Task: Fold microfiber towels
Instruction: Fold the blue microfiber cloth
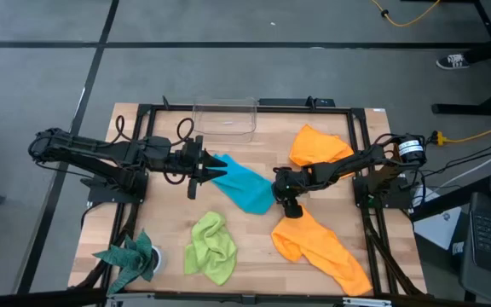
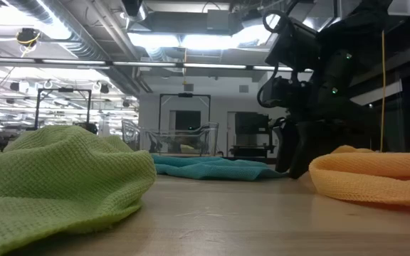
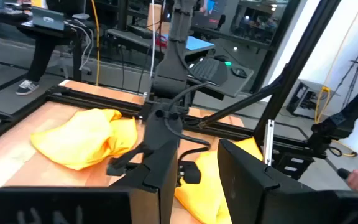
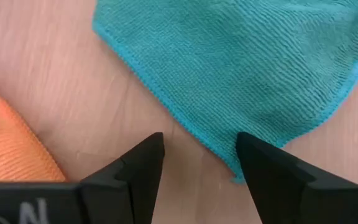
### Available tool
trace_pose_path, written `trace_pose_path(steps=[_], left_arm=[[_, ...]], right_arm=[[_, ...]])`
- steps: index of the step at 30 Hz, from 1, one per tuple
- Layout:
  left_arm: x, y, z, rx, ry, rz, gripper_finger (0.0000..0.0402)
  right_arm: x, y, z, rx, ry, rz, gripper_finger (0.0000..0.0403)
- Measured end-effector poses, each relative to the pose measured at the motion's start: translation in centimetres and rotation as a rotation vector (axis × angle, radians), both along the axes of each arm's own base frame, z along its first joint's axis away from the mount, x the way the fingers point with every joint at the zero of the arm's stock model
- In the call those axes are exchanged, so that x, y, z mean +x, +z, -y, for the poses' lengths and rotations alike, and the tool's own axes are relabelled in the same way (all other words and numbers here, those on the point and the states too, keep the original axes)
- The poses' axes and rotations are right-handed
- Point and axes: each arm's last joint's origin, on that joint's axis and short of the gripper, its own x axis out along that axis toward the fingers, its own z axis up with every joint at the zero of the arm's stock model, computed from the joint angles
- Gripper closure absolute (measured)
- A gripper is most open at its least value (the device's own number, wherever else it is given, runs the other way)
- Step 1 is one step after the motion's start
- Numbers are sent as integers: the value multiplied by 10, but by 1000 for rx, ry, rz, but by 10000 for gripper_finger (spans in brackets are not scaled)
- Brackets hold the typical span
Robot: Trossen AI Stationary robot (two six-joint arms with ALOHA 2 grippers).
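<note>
- At the table's centre lies the blue towel [image 1: 244, 185], spread in a slanted strip, not folded yet; I take it as the landmark for everything else.
- Left gripper [image 1: 212, 169] is high above the blue towel's far-left end, part open and holding nothing.
- Right gripper [image 4: 199, 160] hovers at the blue towel's opposite corner, fingers apart and empty, one finger over the cloth's edge, the other over bare wood.
- Green towel [image 1: 210, 247] lies crumpled nearer the front edge than the blue towel, untouched.
- One orange towel [image 1: 318, 146] is bunched behind and to the right of the blue towel; the other orange towel [image 1: 320, 248] sprawls in front and to the right.
- My reading: no towel is folded so far; work on the first is only starting, and all four remain.
</note>
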Motion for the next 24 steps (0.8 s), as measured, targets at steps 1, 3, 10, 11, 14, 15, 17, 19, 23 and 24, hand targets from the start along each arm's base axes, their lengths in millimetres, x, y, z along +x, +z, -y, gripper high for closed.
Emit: trace_pose_path(steps=[1,3,10,11,14,15,17,19,23,24], left_arm=[[0,0,0,-1,-2,2,294],[0,0,2,-1,-9,2,294],[-1,0,8,-1,-34,2,294],[-1,0,9,-1,-37,2,294],[-1,0,10,-1,-43,1,294],[-1,0,10,0,-44,1,294],[0,-1,10,0,-44,-4,294],[2,-3,10,15,-29,-11,294],[10,-10,10,94,-13,-43,294],[12,-12,11,121,-17,-47,294]], right_arm=[[0,0,1,7,-16,-6,196],[0,-1,3,15,-44,-12,206],[-1,-2,4,33,-143,-19,291],[-1,-2,5,47,-178,-20,312],[-1,-2,5,102,-286,-20,379],[0,-1,5,121,-313,-18,390],[2,5,4,165,-363,-13,392],[5,13,3,212,-367,-25,397],[26,66,1,255,-335,108,399],[29,80,2,251,-331,133,400]])
